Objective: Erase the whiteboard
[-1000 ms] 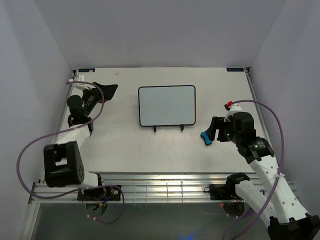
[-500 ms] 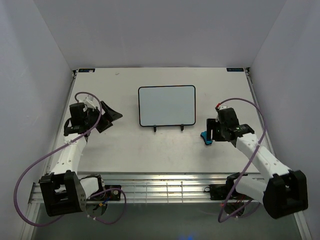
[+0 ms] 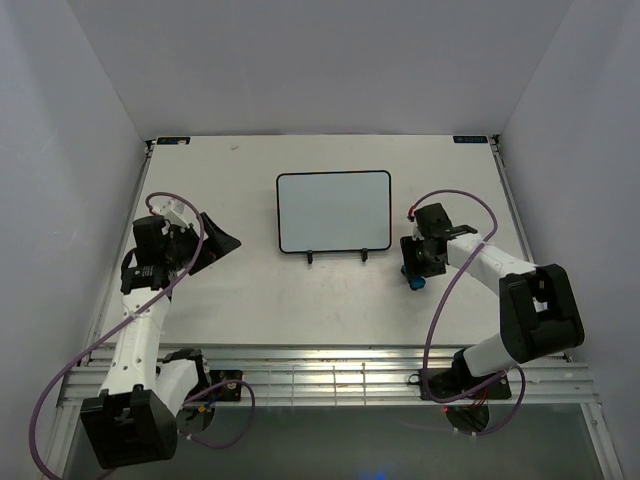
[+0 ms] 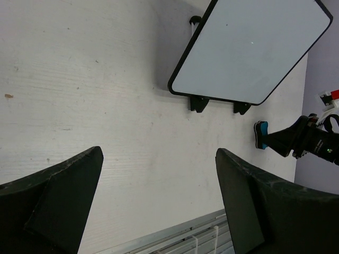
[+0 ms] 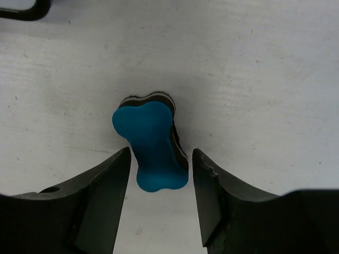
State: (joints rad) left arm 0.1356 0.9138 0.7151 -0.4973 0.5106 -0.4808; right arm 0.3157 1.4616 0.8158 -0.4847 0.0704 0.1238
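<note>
The right gripper (image 5: 160, 161) straddles the blue bone-shaped eraser (image 5: 150, 138), its jaws apart with slim gaps either side. The eraser lies on the table (image 3: 250, 300) near the black stand feet (image 3: 363, 255) of the whiteboard (image 3: 333, 210), mid-table. The left gripper (image 4: 159, 180) hangs spread wide, well left.

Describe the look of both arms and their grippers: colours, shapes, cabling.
Both arms have white links and boxy black joint housings: left arm, right arm. A purple cable loops loosely along each. The left gripper and right gripper carry broad, matte black, wedge-shaped fingers. A small red connector sits at the right wrist.
</note>
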